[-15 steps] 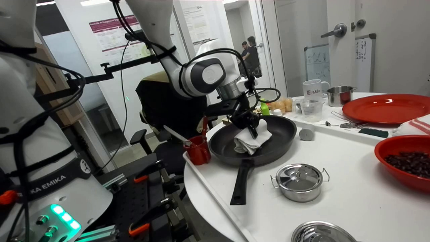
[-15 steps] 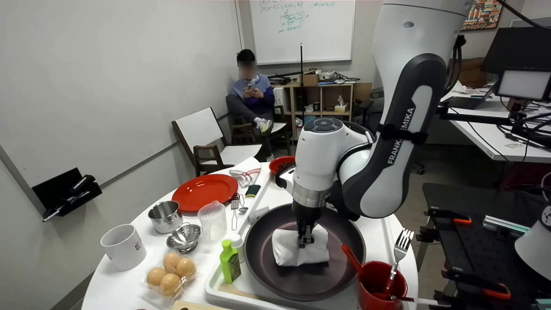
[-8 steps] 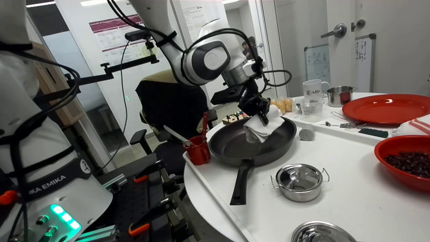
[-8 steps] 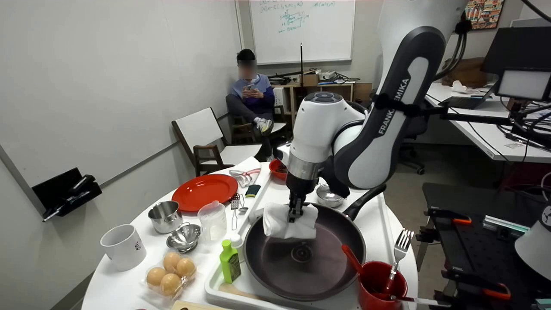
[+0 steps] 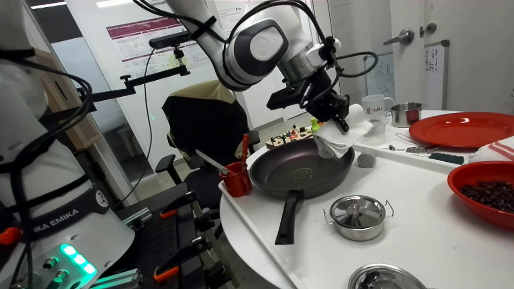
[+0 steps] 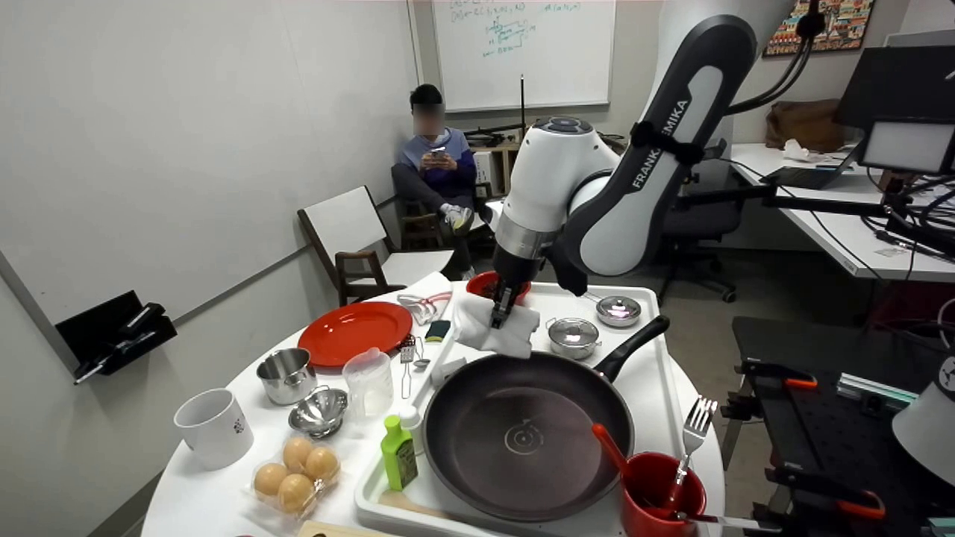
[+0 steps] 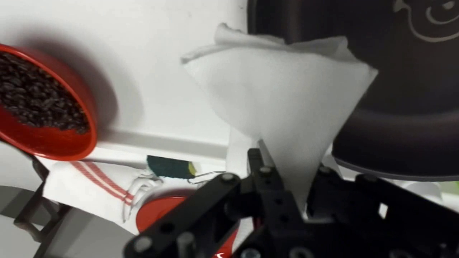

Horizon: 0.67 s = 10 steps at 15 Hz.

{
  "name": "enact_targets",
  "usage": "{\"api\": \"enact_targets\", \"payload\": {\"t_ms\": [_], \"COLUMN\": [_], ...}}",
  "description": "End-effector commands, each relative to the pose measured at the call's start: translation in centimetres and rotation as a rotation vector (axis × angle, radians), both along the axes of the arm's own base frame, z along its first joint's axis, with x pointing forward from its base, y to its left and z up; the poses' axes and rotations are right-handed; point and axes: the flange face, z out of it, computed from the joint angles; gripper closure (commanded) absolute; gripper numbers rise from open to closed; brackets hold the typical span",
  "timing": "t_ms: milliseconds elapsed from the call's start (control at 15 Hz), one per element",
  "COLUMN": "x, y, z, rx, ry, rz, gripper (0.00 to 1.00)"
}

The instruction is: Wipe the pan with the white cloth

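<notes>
The Robotiq gripper (image 6: 498, 317) is holding the folded white cloth (image 6: 485, 339), its fingers (image 7: 256, 159) clamping on it. The cloth is hanging at the rim of the black frying pan (image 6: 528, 447); whether it is touching, I cannot tell. In an exterior view, the pan is resting near the right edge of the tabletop (image 6: 186, 500), a red mug (image 6: 664, 496) standing between; a red plate (image 6: 354, 333) is lying along the left edge.

The Robotiq gripper (image 6: 498, 321) pinches the white cloth (image 6: 481, 333) by the far rim of the frying pan (image 6: 528, 418); near left lie 4 eggs (image 6: 296, 488), near right a fork (image 6: 697, 428) leans in a red cup (image 6: 652, 474)
</notes>
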Motion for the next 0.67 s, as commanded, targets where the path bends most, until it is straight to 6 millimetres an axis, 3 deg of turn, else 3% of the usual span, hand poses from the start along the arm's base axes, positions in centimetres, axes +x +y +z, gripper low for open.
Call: {"api": "enact_targets", "payload": {"t_ms": [0, 267, 600], "x": [1.7, 2.7, 3.6], "y": [-2.9, -5.7, -6.2], "z": [-0.1, -1.5, -6.4], "rx": [-0.001, -0.006, 0.006], "ry": [-0.034, -0.045, -0.041], "rz": [-0.113, -0.217, -0.278], "gripper": [0.91, 0.91, 0.91]}}
